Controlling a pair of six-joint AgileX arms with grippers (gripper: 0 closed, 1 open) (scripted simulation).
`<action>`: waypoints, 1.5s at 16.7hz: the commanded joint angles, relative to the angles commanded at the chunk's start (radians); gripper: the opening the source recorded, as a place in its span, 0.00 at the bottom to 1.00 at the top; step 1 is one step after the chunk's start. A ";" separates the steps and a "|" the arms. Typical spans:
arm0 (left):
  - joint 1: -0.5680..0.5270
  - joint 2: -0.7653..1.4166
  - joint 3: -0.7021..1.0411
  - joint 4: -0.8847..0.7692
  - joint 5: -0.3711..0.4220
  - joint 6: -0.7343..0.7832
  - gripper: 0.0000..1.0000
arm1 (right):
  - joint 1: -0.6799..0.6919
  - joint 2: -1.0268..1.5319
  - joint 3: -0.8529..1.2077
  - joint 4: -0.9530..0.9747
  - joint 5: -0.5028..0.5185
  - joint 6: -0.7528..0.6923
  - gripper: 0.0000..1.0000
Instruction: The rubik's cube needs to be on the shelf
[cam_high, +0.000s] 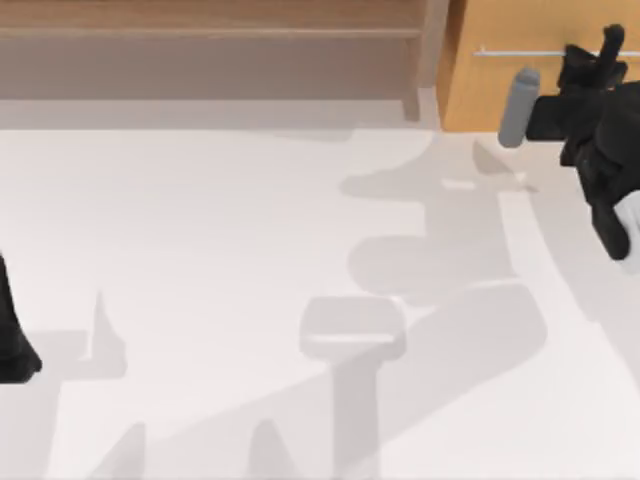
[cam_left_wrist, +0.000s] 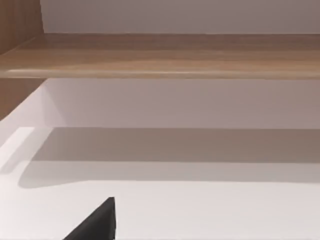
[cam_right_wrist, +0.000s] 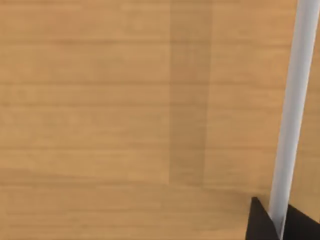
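Note:
The rubik's cube is out of view. The shelf (cam_high: 200, 32) is a long light-brown wooden ledge along the table's far left, with a shadowed recess beneath and a post (cam_high: 432, 50) at its right end. The left wrist view faces the shelf (cam_left_wrist: 160, 55) across bare white table. My right gripper (cam_high: 606, 42) is at the far right, up against the orange-wood cabinet front. In the right wrist view its fingertips (cam_right_wrist: 257, 222) sit on either side of the silver bar handle (cam_right_wrist: 292, 110), and the gripper (cam_right_wrist: 277, 226) is shut on it. My left arm (cam_high: 12, 345) is parked at the left edge.
The orange-wood cabinet (cam_high: 480, 85) stands right of the shelf post, and its handle (cam_high: 520, 51) runs sideways. The white table (cam_high: 220, 250) carries only the arms' shadows.

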 joint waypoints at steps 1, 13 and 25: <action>0.000 0.000 0.000 0.000 0.000 0.000 1.00 | 0.000 0.000 0.000 0.000 0.000 0.000 0.00; 0.000 0.000 0.000 0.000 0.000 0.000 1.00 | 0.026 -0.076 -0.200 0.096 0.020 0.002 0.00; 0.000 0.000 0.000 0.000 0.000 0.000 1.00 | 0.054 -0.161 -0.387 0.224 0.053 0.005 0.00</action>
